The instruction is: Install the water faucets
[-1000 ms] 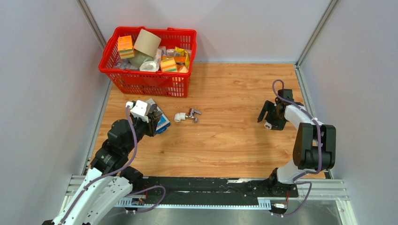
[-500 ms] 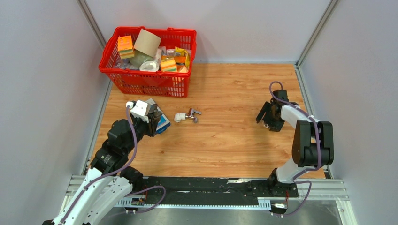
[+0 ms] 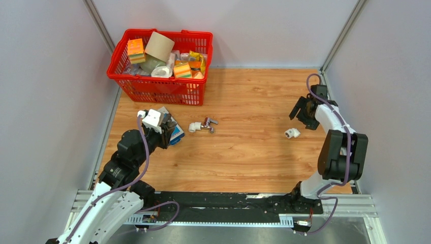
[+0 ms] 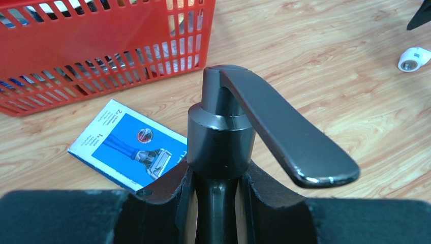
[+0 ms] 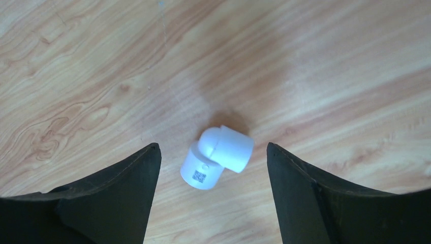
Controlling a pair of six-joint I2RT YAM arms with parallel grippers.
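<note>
**A:** What takes up the most room?

**B:** The wooden counter (image 3: 244, 157). At its far left corner stands a red basket (image 3: 162, 91), heaped with packets and a cardboard roll.

**A:** And the arms?

**B:** The left hand (image 4: 216, 190) is clamped round the body of the dark grey faucet (image 4: 221, 137). The faucet stands upright between the pads, with its lever handle jutting off to one side. The right hand (image 3: 303, 111) hangs over the right side of the counter with its fingers spread wide, gripping nothing.

**A:** What lies loose?

**B:** A flat blue-and-white box (image 4: 127, 152) lies on the counter in front of the basket, just beside the left hand. Mid-counter, the chrome faucet (image 3: 206, 124) lies on its side with white plastic at its left end, well apart from both hands. Smallest of all is a loose white elbow fitting (image 5: 218, 155) — it lies on the wood and, in the wrist view, shows in the gap between the right hand's fingers, touching neither.
</note>
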